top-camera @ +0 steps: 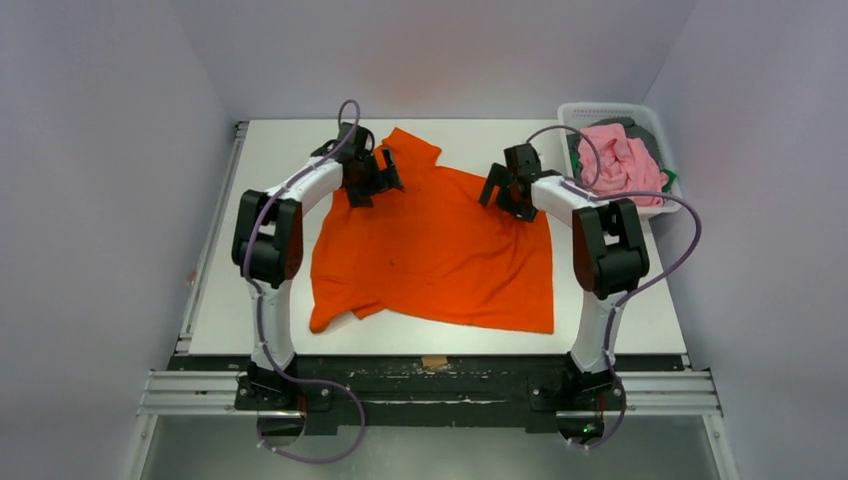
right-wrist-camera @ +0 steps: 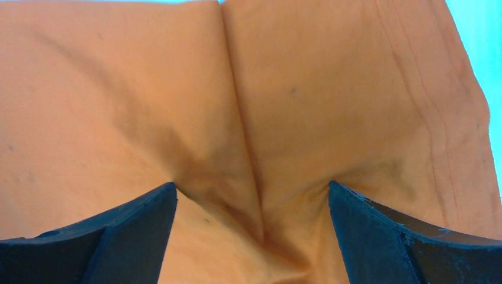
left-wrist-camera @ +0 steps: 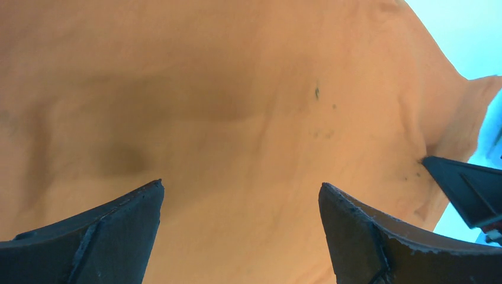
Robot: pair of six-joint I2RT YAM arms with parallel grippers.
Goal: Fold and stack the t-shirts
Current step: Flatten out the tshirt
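Observation:
A bright orange t-shirt (top-camera: 440,250) lies spread out on the white table (top-camera: 230,300), with one sleeve at the far middle and one at the near left. My left gripper (top-camera: 385,175) is open low over its far left part; in the left wrist view (left-wrist-camera: 240,189) the orange cloth (left-wrist-camera: 237,106) fills the space between the fingers. My right gripper (top-camera: 497,190) is open at the shirt's far right edge; in the right wrist view (right-wrist-camera: 251,189) its tips press on the cloth (right-wrist-camera: 248,118) beside a raised fold. A light pink t-shirt (top-camera: 620,160) lies on darker ones in the basket.
A white mesh basket (top-camera: 610,108) stands at the table's far right corner, holding the pink shirt over dark green and black cloth (top-camera: 655,145). Grey walls close in on the left, back and right. A metal rail (top-camera: 430,395) runs along the near edge.

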